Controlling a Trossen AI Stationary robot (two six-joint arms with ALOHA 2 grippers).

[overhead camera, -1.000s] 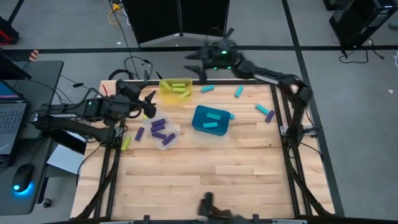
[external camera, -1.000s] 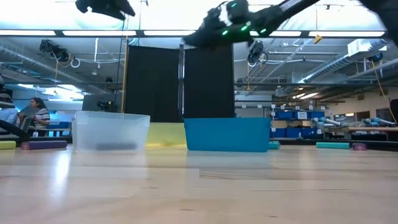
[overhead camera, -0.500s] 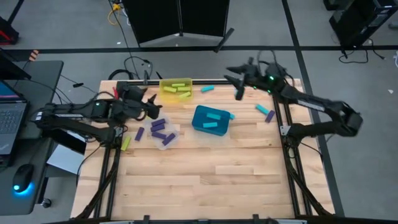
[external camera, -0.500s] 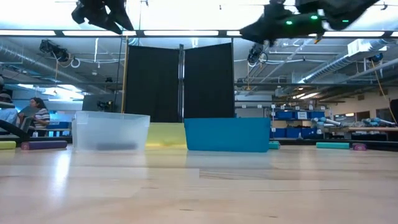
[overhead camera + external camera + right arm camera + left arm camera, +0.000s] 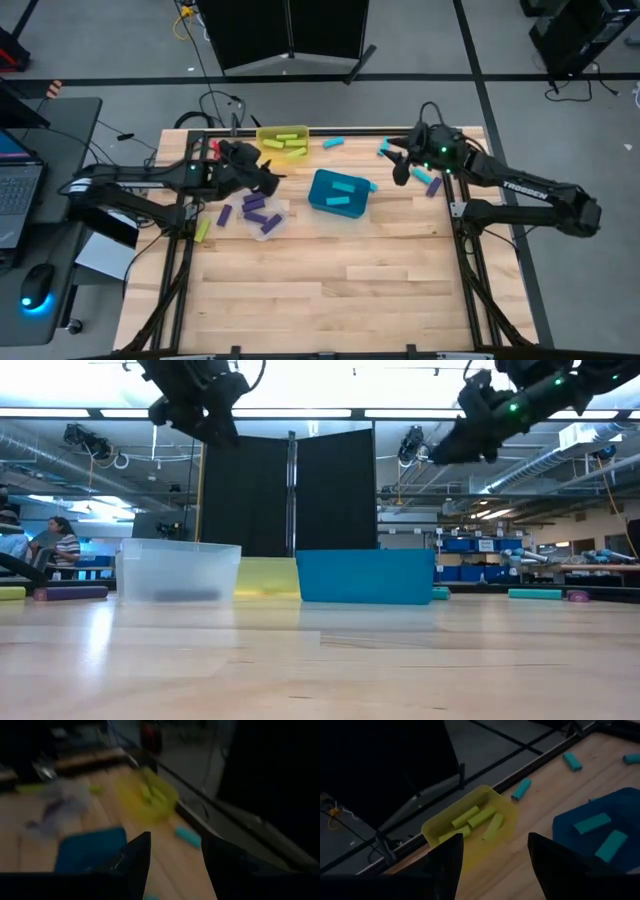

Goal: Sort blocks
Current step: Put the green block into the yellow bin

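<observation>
In the high view my left gripper [image 5: 266,179] hangs open and empty above the table, between the yellow bin [image 5: 268,132] and the clear bin [image 5: 277,226]. Its wrist view shows the yellow bin [image 5: 436,826] with yellow-green blocks [image 5: 475,817] and the teal bin [image 5: 560,826] with cyan blocks [image 5: 591,823]. My right gripper [image 5: 398,166] is open and empty, in the air near the far right corner. Close to it lie loose cyan blocks [image 5: 383,148] [image 5: 423,176] and a purple block [image 5: 435,187]. Purple blocks [image 5: 258,209] lie in the clear bin.
More loose blocks lie flat on the table: a cyan one [image 5: 333,143] by the far edge, a purple one [image 5: 224,214] and a yellow-green one [image 5: 203,230] left of the clear bin. The near half of the table [image 5: 330,290] is bare wood. A person [image 5: 62,543] sits far behind.
My right gripper has swung from above the far edge's middle toward the right edge and nearer, coming down a little toward the loose cyan blocks. My left gripper has moved right toward the bins and somewhat lower. Only a yellow-green block in the yellow bin has moved.
</observation>
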